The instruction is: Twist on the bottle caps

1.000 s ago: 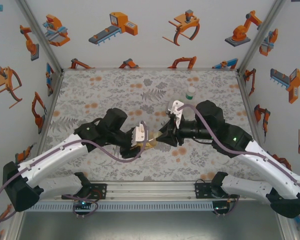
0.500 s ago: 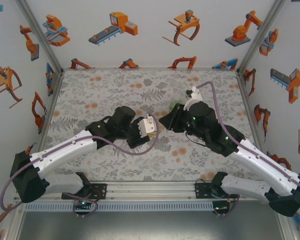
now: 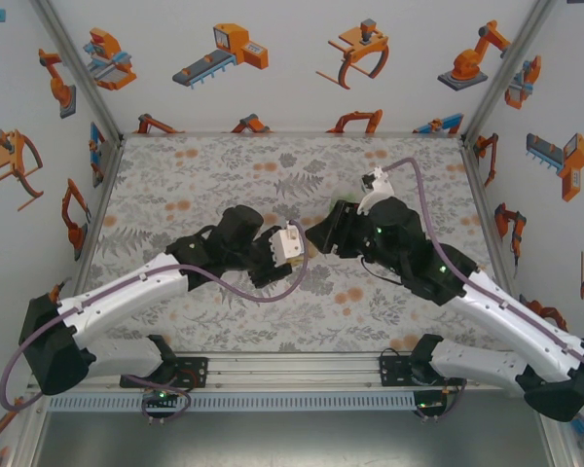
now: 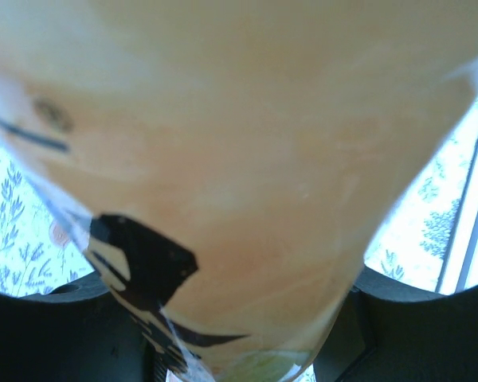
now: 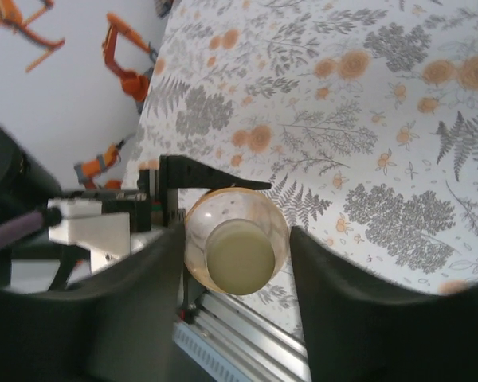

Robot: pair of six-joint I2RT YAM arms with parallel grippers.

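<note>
**Amber bottle gripped at mid-table, its cap between parted fingers**

The amber bottle (image 5: 196, 239) is round and translucent, with a pale yellowish cap (image 5: 239, 256) sitting on its neck. Close up, its side (image 4: 239, 143) is cloudy orange and carries a black printed mark (image 4: 143, 255) on a clear label. The left arm's fingers (image 4: 32, 334) are clamped on the bottle, one on each side. The right arm's fingers (image 5: 103, 318) stand apart, flanking the cap without touching it.

From above, the left arm (image 3: 127, 292) and right arm (image 3: 487, 292) meet near the middle of the floral table (image 3: 175, 175). Open table lies toward the far wall (image 3: 273, 58) and both side walls. The near metal rail (image 5: 247, 342) runs just below the bottle in the right wrist view.

The right wrist view gives the cap end-on. The left wrist view gives the bottle's wall and label.
</note>
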